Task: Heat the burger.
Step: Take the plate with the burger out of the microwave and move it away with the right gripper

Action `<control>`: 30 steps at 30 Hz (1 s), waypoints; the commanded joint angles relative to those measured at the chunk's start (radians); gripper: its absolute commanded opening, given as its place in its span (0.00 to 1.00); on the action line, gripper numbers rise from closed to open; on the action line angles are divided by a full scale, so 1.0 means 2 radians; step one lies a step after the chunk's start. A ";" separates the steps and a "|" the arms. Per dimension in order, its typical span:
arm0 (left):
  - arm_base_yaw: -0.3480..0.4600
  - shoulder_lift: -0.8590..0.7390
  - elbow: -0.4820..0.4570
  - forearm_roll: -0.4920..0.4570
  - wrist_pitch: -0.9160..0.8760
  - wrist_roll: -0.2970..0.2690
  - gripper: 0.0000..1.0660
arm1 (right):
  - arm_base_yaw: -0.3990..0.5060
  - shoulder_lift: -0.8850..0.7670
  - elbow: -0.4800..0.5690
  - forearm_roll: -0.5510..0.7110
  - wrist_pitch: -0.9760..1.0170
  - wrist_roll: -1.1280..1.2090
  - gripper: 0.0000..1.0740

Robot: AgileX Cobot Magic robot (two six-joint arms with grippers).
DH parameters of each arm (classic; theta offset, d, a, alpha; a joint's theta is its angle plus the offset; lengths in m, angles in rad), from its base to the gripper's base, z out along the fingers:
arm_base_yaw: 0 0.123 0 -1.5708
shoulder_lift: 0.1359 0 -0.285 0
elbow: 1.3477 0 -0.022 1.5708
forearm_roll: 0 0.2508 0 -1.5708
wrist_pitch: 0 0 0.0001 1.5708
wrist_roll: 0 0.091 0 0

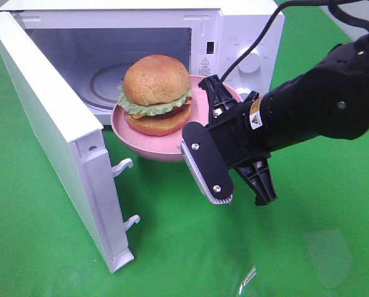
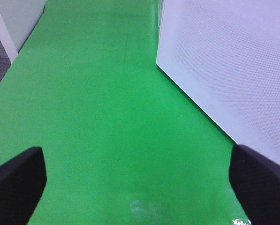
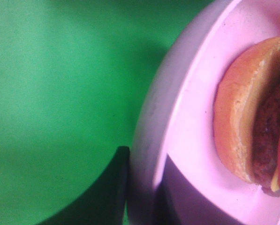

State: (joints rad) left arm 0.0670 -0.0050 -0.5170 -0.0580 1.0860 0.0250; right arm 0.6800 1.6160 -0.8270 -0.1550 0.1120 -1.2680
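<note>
Pink plate [image 1: 135, 139] bears burger [image 1: 156, 94] beside right pincer [image 1: 216, 104].

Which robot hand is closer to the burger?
The right tool. It is shut on the rim of the pink plate that carries the burger. The left tool is open over bare green table, with no burger in its view.

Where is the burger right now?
The burger sits on the pink plate, held by the right gripper just in front of the open microwave, near the middle of the high view.
</note>
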 commanded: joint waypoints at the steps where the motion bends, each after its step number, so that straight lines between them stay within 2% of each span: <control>1: -0.003 -0.008 0.000 -0.002 -0.007 -0.001 0.92 | -0.007 -0.046 0.025 0.006 -0.028 0.018 0.00; 6: -0.003 -0.008 0.000 -0.002 -0.007 -0.001 0.92 | -0.007 -0.068 0.045 0.006 -0.028 0.020 0.00; 8: -0.003 -0.008 0.000 -0.002 -0.007 -0.001 0.92 | -0.007 -0.106 0.072 0.006 -0.027 0.031 0.00; 13: -0.003 -0.008 0.000 -0.002 -0.007 -0.001 0.92 | -0.007 -0.132 0.090 0.006 -0.023 0.031 0.00; 15: -0.003 -0.008 0.000 -0.002 -0.007 -0.001 0.92 | -0.007 -0.167 0.107 0.003 -0.004 0.045 0.00; 18: -0.003 -0.008 0.000 -0.002 -0.007 -0.001 0.92 | -0.007 -0.175 0.111 -0.002 0.003 0.052 0.00; 24: -0.003 -0.008 0.000 -0.002 -0.007 -0.001 0.92 | -0.007 -0.241 0.136 -0.048 0.046 0.108 0.00; 30: -0.003 -0.008 0.000 -0.002 -0.007 -0.001 0.92 | -0.007 -0.280 0.141 -0.076 0.084 0.141 0.00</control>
State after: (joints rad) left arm 0.0670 -0.0050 -0.5170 -0.0580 1.0860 0.0250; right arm 0.6680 1.1120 -0.5410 -0.2530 0.2950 -1.0280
